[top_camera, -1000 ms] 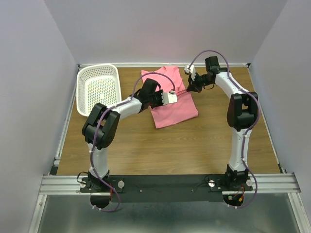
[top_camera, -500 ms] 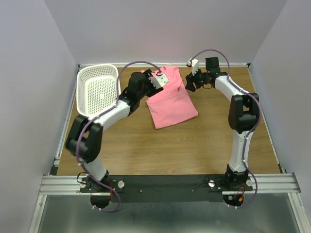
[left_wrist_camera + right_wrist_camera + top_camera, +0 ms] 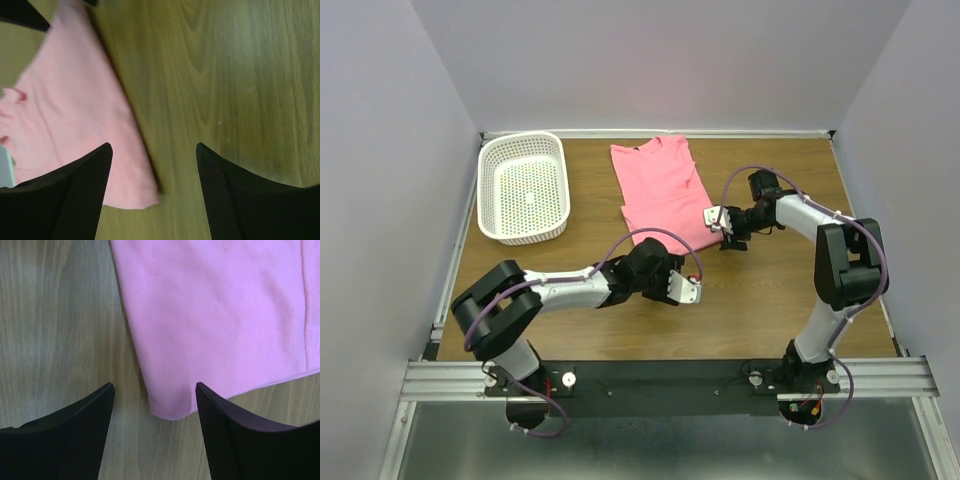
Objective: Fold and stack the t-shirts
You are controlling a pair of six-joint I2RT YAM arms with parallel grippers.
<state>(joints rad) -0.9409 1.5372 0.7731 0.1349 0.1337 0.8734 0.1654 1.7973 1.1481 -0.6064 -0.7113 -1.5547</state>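
Note:
A salmon-pink t-shirt (image 3: pixel 660 190) lies flat on the wooden table at the back centre, with its collar at the far edge. My left gripper (image 3: pixel 667 278) hovers low at the shirt's near left corner. In the left wrist view it is open (image 3: pixel 154 150), with the t-shirt (image 3: pixel 75 115) ending in a corner between the fingers and bare wood to the right. My right gripper (image 3: pixel 731 238) is at the near right corner. It too is open (image 3: pixel 154 387), and the corner of the t-shirt (image 3: pixel 215 315) lies between its fingers. Neither gripper holds cloth.
A white perforated basket (image 3: pixel 523 136) stands at the back left of the table, apart from the shirt. Grey walls close in the table on three sides. A metal rail (image 3: pixel 670 375) carrying the arm bases runs along the near edge.
Both grippers were shut over the shirt a second ago. They opened near its far end, then swung back toward me to the near corners. The shirt now lies uncovered.

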